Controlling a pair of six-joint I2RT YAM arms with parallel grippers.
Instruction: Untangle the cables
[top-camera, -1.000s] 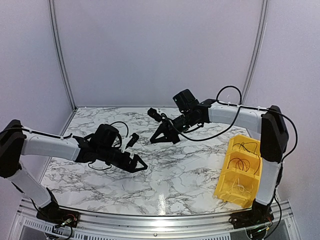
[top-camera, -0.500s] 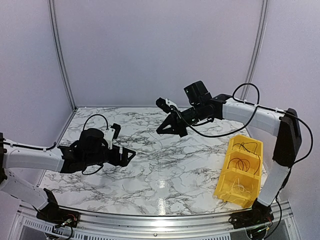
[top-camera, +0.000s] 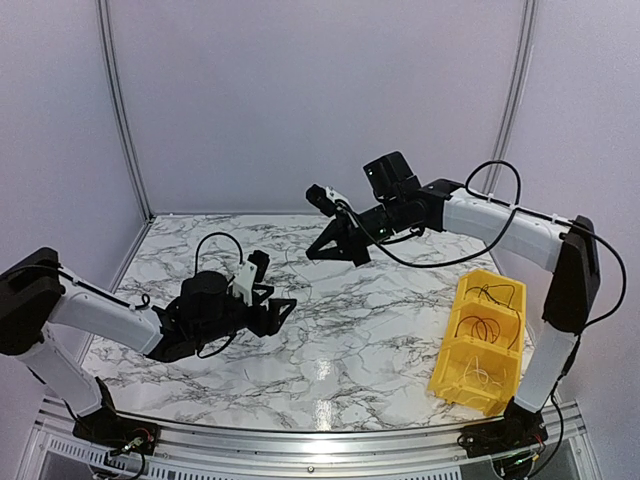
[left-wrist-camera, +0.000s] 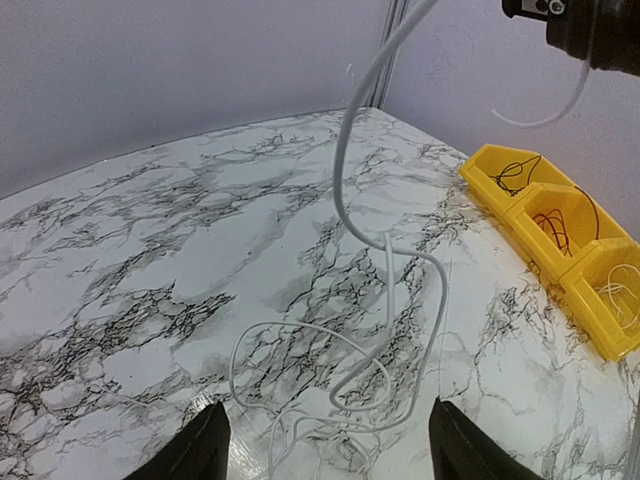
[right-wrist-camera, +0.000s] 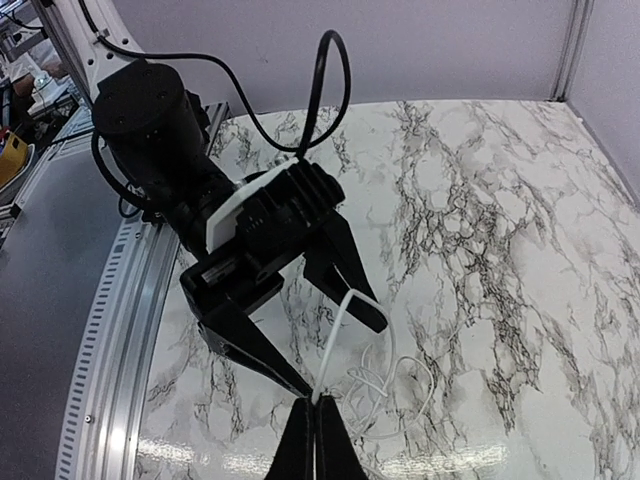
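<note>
A thin white cable (left-wrist-camera: 345, 372) lies in loose loops on the marble table (left-wrist-camera: 150, 250), and one strand rises steeply off it. My right gripper (right-wrist-camera: 318, 405) is shut on that strand and holds it above the table; it also shows in the top view (top-camera: 335, 256). My left gripper (left-wrist-camera: 330, 455) is open and empty, low over the table, with the white loops just ahead of its fingers. The right wrist view shows it (right-wrist-camera: 340, 358) straddling the near side of the loops. The cable is only faintly visible in the top view.
A yellow bin (top-camera: 446, 345) with three compartments stands at the right front of the table, also in the left wrist view (left-wrist-camera: 500, 205). It holds thin black wires and some whitish ones. The table's metal rail (right-wrist-camera: 120, 340) runs along the near edge.
My right gripper has risen with the white cable. My left gripper drew back to the left, then came forward under the right gripper, still open.
</note>
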